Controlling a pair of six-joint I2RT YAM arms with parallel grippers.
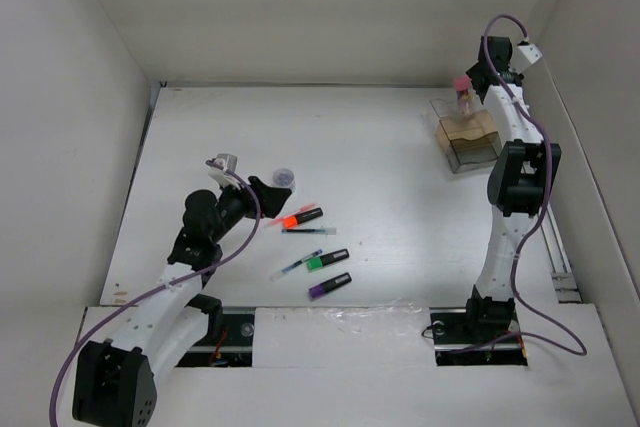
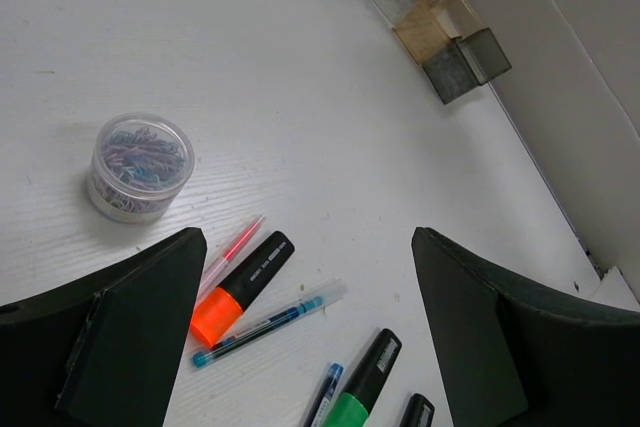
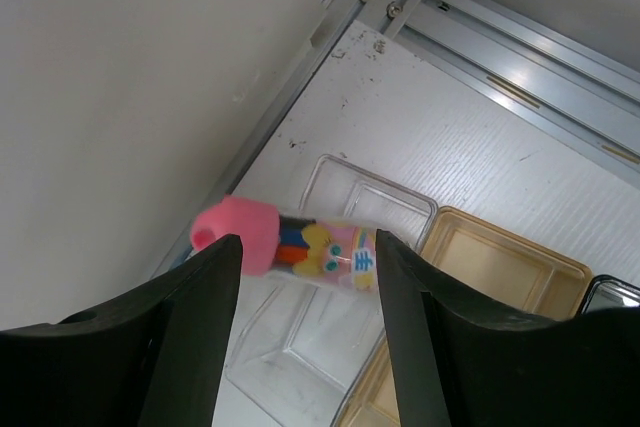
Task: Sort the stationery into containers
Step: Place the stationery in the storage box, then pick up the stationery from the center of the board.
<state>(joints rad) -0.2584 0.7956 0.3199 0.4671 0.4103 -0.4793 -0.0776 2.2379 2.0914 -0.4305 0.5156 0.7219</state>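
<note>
Clear stepped plastic organiser (image 1: 470,155), ridged white table (image 1: 380,147)

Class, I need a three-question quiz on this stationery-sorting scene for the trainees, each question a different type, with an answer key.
1. True or false: the left gripper is shut on the orange highlighter.
2. Which highlighter lies nearest the round jar of clips? A orange, B green, C purple.
3. Fill in: between the fingers of the right gripper, over the organiser, is a ______.

Key
1. False: its jaws stand open with nothing between them.
2. A
3. pink-capped tube
</note>
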